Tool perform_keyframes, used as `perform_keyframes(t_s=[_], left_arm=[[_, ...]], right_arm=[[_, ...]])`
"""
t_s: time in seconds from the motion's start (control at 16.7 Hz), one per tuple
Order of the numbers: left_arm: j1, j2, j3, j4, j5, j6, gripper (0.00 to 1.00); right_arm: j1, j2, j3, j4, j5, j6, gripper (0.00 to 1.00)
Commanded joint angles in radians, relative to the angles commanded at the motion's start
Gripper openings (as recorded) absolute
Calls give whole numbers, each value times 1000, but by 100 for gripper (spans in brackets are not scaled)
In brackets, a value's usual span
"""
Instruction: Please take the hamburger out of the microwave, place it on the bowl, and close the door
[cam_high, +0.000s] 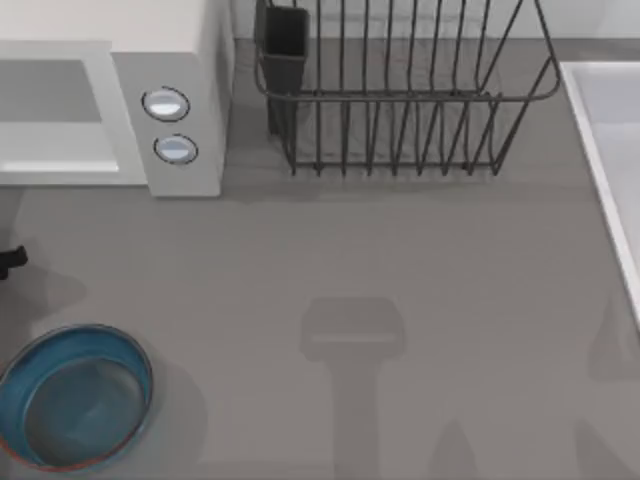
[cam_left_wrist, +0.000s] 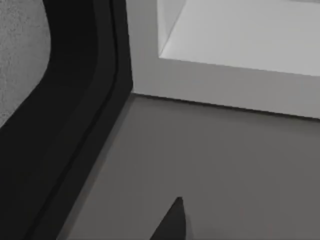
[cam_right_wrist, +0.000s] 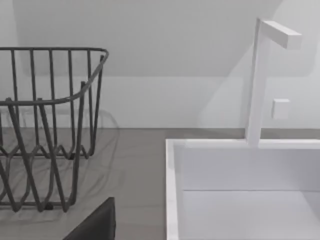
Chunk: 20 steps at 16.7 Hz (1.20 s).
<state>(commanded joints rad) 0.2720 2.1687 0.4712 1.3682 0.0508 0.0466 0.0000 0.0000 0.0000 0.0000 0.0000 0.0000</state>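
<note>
Top view: a boxy light-grey microwave (cam_high: 185, 95) with two round silver-blue knobs stands at the far left of the grey table (cam_high: 400, 260). Its cavity is open toward the near side. The round dark blue bowl (cam_high: 75, 397) with a teal inside and thin reddish rim sits at the near left corner, well apart from the microwave. A dark wire dish rack (cam_high: 400, 90) stands far centre, just right of the microwave; a white sink basin (cam_high: 610, 170) lies along the right edge.

Left wrist view: the left gripper (cam_left_wrist: 172, 222) hangs near the open microwave cavity (cam_left_wrist: 240, 35), beside the microwave's dark-framed open door; whether its fingers are spread or pressed together cannot be told.

Right wrist view: the right gripper (cam_right_wrist: 97, 225) faces the rack (cam_right_wrist: 45, 125) and basin (cam_right_wrist: 172, 190) with its white tap (cam_right_wrist: 260, 80); its finger state likewise cannot be told.

The hamburger's place cannot be told.
</note>
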Motion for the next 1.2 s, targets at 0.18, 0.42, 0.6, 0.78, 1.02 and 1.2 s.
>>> perform_keyframes(t_s=[0.18,0.42,0.6,0.78,1.02,1.2], left_arm=[[25,-45,-121,91,23,8,0],[31,-56,-147,114,29,10,0],[25,-54,-143,110,27,11,0],[25,-114,-133,51,26,10,0],[26,-281,-117,-130,24,10,0],[26,-433,-105,-299,22,10,0]], right_arm=[[0,0,0,0,0,0,100],[0,0,0,0,0,0,100],[0,0,0,0,0,0,100],[0,0,0,0,0,0,100],[0,0,0,0,0,0,100],[0,0,0,0,0,0,100]])
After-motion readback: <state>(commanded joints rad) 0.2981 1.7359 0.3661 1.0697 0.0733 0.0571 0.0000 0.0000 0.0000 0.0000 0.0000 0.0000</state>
